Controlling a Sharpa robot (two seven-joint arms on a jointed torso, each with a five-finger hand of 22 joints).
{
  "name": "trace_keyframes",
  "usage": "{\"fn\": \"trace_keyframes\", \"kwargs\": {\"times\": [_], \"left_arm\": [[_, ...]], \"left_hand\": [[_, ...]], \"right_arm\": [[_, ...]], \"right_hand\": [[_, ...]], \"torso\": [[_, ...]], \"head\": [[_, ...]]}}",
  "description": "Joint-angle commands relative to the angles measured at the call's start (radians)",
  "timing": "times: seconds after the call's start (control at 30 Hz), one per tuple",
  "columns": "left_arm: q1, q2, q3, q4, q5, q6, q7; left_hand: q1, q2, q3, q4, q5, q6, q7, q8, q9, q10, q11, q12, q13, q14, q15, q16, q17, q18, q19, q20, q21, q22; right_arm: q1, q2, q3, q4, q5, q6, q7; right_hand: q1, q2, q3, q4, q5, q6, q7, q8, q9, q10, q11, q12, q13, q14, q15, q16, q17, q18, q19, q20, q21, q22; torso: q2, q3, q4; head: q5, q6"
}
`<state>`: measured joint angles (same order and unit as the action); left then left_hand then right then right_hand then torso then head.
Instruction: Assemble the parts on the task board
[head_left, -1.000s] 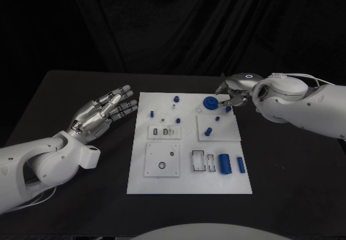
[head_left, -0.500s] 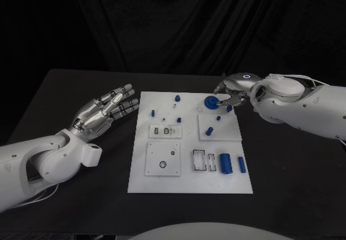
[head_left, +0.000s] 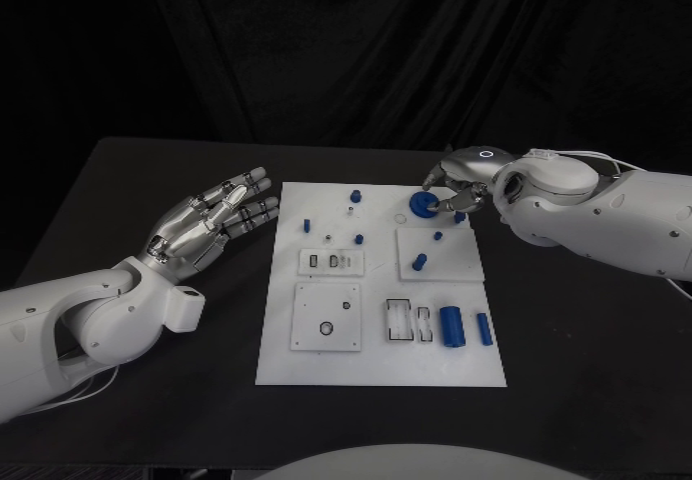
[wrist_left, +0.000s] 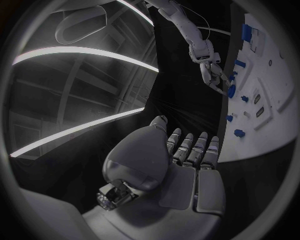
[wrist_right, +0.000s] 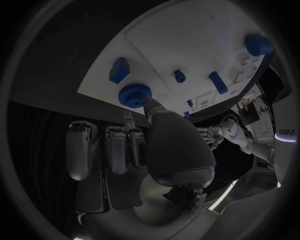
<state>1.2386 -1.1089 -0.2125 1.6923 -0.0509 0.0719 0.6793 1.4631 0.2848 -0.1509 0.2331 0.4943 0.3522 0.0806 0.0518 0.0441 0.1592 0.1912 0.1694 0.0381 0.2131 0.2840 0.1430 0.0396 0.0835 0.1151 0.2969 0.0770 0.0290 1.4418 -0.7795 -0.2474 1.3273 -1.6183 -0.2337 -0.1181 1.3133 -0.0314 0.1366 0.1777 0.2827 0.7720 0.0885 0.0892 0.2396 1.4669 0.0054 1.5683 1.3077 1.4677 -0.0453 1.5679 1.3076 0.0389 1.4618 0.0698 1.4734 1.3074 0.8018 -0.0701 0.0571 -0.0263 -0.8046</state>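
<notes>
The right hand (head_left: 459, 187) pinched a blue round knob (head_left: 420, 205) at the white board's (head_left: 378, 360) far edge. The left hand (head_left: 209, 222) hovered beside the board, fingers spread, holding nothing.

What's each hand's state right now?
Left hand: open, fingers apart, holding nothing, beside the task board.
Right hand: fingers on the round blue part; firm grip cannot be told.
</notes>
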Motion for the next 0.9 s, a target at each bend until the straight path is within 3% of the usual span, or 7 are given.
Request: {"fn": "trace_keyframes", "kwargs": {"times": [0.03,0.4,0.6,0.63,0.67,0.77,0.9], "left_arm": [[0.0,0.002,0.001,0.0,0.005,0.016,0.026],[0.0,0.004,0.001,0.002,0.005,0.022,0.02],[0.0,0.004,0.001,-0.001,0.005,0.024,0.019],[-0.001,0.004,0.001,-0.001,0.005,0.024,0.019],[-0.001,0.004,0.001,-0.001,0.005,0.025,0.019],[-0.001,0.003,0.001,-0.002,0.005,0.025,0.018],[-0.001,0.001,0.001,-0.001,0.005,0.025,0.018]], "left_hand": [[0.008,-0.001,0.006,0.001,0.006,-0.001,0.005,0.004,0.001,0.001,0.003,0.003,0.001,0.009,0.001,0.004,0.001,-0.005,0.007,-0.002,0.007,0.001],[0.008,-0.001,0.006,0.001,0.006,-0.002,0.007,0.004,0.001,0.003,0.005,0.004,0.001,0.009,0.001,0.005,0.001,-0.006,0.006,-0.003,0.006,0.001],[0.008,-0.001,0.006,0.001,0.006,-0.002,0.007,0.004,0.001,0.003,0.005,0.004,0.001,0.009,0.001,0.005,0.001,-0.006,0.006,-0.003,0.006,0.001],[0.008,-0.001,0.006,0.001,0.006,-0.002,0.007,0.004,0.001,0.003,0.005,0.004,0.001,0.009,0.001,0.005,0.001,-0.006,0.006,-0.003,0.006,0.001],[0.008,-0.001,0.006,0.001,0.006,-0.002,0.007,0.004,0.001,0.003,0.005,0.004,0.001,0.009,0.001,0.005,0.001,-0.006,0.006,-0.003,0.006,0.001],[0.008,-0.001,0.007,0.001,0.006,-0.002,0.008,0.004,0.001,0.003,0.006,0.004,0.001,0.01,0.002,0.005,0.001,-0.006,0.006,-0.003,0.006,0.001],[0.008,-0.001,0.007,0.001,0.006,-0.002,0.008,0.004,0.001,0.003,0.006,0.004,0.001,0.01,0.002,0.005,0.001,-0.006,0.006,-0.003,0.006,0.001]], "right_arm": [[-0.006,0.008,0.0,-0.011,-0.008,0.0,0.005],[-0.028,0.026,0.001,-0.039,-0.008,0.017,0.005],[-0.032,0.029,0.001,-0.041,-0.008,0.002,0.017],[-0.032,0.029,0.001,-0.04,-0.008,0.0,0.019],[-0.032,0.028,0.001,-0.039,-0.008,-0.004,0.022],[-0.033,0.026,0.001,-0.036,-0.008,-0.017,0.032],[-0.033,0.017,0.001,-0.021,-0.008,-0.054,0.053]], "right_hand": [[0.005,0.007,0.001,-0.004,0.006,0.011,0.0,0.007,0.003,0.104,0.006,0.003,0.263,0.103,0.007,0.003,0.263,-0.007,0.015,0.004,-0.005,0.204],[0.027,0.006,0.011,-0.028,0.023,0.044,0.001,0.034,0.044,0.104,0.006,0.003,0.263,0.103,0.008,0.003,0.263,-0.005,0.011,0.006,-0.012,0.202],[0.055,0.009,0.024,-0.073,0.104,0.064,-0.004,0.113,0.163,0.104,0.001,0.003,0.263,0.103,0.004,0.003,0.263,-0.006,0.015,0.001,-0.012,0.207],[0.061,0.011,0.026,-0.085,0.121,0.065,-0.005,0.143,0.202,0.104,0.0,0.003,0.263,0.103,0.005,0.003,0.263,-0.007,0.019,-0.001,-0.008,0.21],[0.061,0.011,0.026,-0.085,0.121,0.065,-0.005,0.143,0.202,0.104,0.0,0.003,0.263,0.103,0.005,0.003,0.263,-0.007,0.019,-0.001,-0.008,0.21],[0.065,0.014,0.029,-0.097,0.139,0.054,-0.005,0.185,0.254,0.104,0.0,0.003,0.263,0.103,0.003,0.003,0.263,-0.008,0.022,-0.001,-0.006,0.212],[0.067,0.019,0.047,-0.116,0.225,0.031,-0.009,0.301,0.379,0.104,-0.005,0.003,0.263,0.103,0.0,0.003,0.263,-0.011,0.033,-0.007,0.004,0.221]], "torso": [[0.0,-0.0001,0.0],[0.0,0.0003,0.0],[0.0,0.0003,-0.0007],[0.0,0.0003,-0.0006],[0.0,0.0003,-0.0006],[0.0,0.0005,-0.0004],[0.0,0.0008,-0.0009]], "head": [[-0.001,-0.001],[0.004,-0.013],[0.005,-0.016],[0.006,-0.016],[0.006,-0.016],[0.008,-0.017],[0.013,-0.016]]}}
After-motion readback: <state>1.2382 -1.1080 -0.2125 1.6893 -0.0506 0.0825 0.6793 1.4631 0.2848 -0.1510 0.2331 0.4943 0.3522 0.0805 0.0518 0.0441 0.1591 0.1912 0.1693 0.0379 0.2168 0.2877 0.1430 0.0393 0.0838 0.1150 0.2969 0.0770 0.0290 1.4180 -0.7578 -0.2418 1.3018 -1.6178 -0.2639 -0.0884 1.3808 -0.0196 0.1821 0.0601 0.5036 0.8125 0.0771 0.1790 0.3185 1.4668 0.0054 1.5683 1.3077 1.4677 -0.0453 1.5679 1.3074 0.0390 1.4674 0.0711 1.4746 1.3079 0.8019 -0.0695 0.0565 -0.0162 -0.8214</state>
